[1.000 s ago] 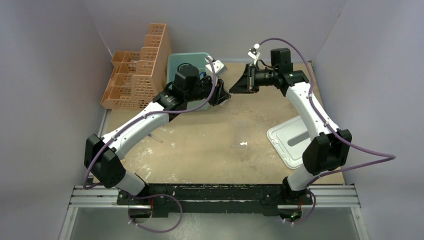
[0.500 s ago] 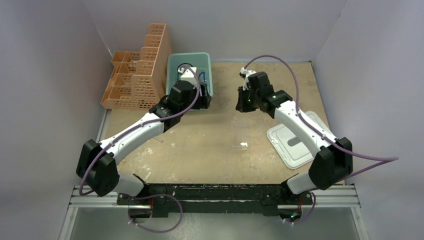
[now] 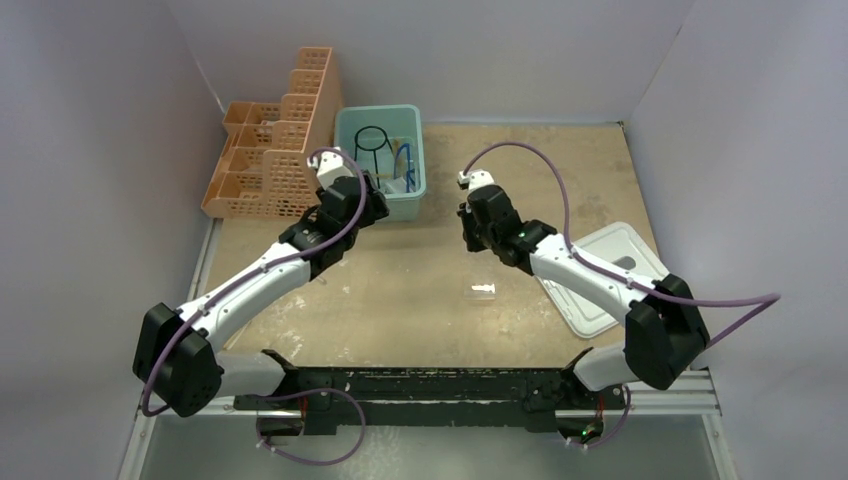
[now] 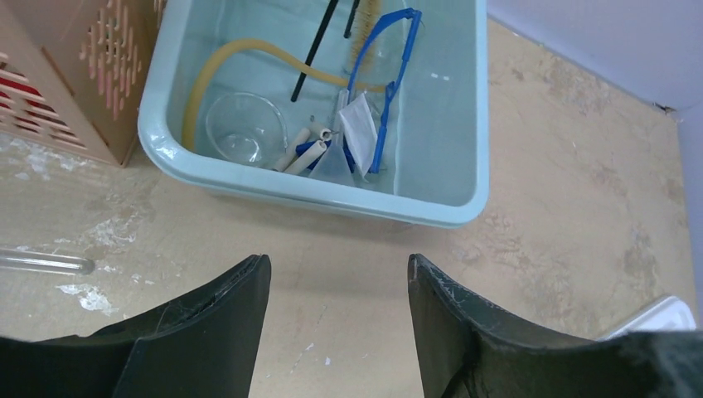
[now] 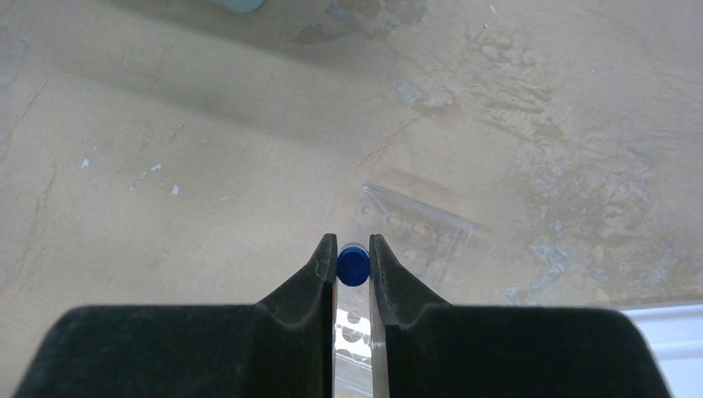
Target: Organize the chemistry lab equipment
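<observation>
Between the fingers of the right pincer [image 5: 353,245] only the cap of the blue-capped clear tube [image 5: 352,265] shows; its body cannot be made out. Just beyond the tips, the clear plastic tube rack [image 5: 423,220] is faint, its near end covered. Left of the left pincer [image 4: 337,265], a clear glass tube [image 4: 46,263] is cut off by the edge. Ahead, the pale blue plastic tub [image 4: 315,192] and black wire stem [image 4: 319,46] run off the top

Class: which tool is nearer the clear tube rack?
Right. The right tool, shut on a blue-capped tube, is just short of the clear tube rack; the left tool is by the blue bin.
</observation>
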